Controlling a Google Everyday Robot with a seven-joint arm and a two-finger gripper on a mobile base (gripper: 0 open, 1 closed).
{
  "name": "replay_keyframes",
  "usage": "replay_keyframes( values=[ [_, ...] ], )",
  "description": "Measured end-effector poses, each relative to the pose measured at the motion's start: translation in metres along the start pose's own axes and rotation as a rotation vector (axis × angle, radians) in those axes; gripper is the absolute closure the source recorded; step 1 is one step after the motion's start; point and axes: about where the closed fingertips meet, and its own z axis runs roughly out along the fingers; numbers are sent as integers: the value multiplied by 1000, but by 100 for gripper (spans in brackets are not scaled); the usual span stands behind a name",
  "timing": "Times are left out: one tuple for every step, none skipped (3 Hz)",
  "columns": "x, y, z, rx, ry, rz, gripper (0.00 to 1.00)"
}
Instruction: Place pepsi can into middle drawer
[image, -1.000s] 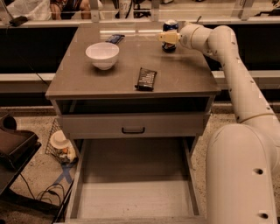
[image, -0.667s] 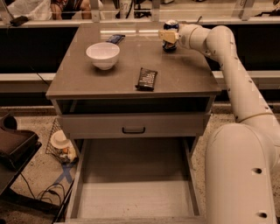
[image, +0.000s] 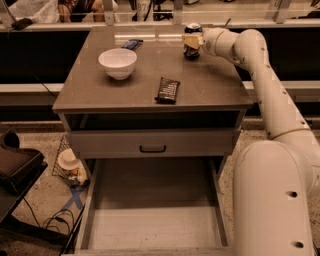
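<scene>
Leftmost, on the speckled floor beside the table (image: 210, 80), a wire basket (image: 67, 167) holds something pale and rounded. On the table's smooth grey-brown top, toward the left, stands a white bowl (image: 118, 62), round, glossy and open upward. Behind it, near the back edge, lies a flat dark packet (image: 131, 44). Nearer the middle a dark snack bar (image: 168, 90) lies flat, its long side running front to back with a slight tilt.

Below the top is a dark open gap, then a closed grey drawer front (image: 100, 145) with a small black handle (image: 152, 148). Under that, the middle drawer (image: 155, 225) is pulled out toward the camera: a wide, shallow grey box with a pale floor and thin side walls.

Right of centre, at the back of the table, is the pepsi can (image: 192, 52). It is a small dark blue cylinder with a silver top and a bit of lighter marking on its side. It stands upright, long axis vertical, top up, its base at the tabletop.

The hand (image: 191, 40) is closed around the pepsi can, reaching in from the right, with one pale finger (image: 189, 40) lying across the can's front. The smooth off-white arm (image: 260, 75) runs from there down to the rounded robot body (image: 275, 200) at the lower right.
</scene>
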Motion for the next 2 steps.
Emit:
replay_keyframes(
  values=[
    [-4,-1,1,4,-2,0,100],
    [-28,-9,-18,39,-11,-21,100]
  ],
)
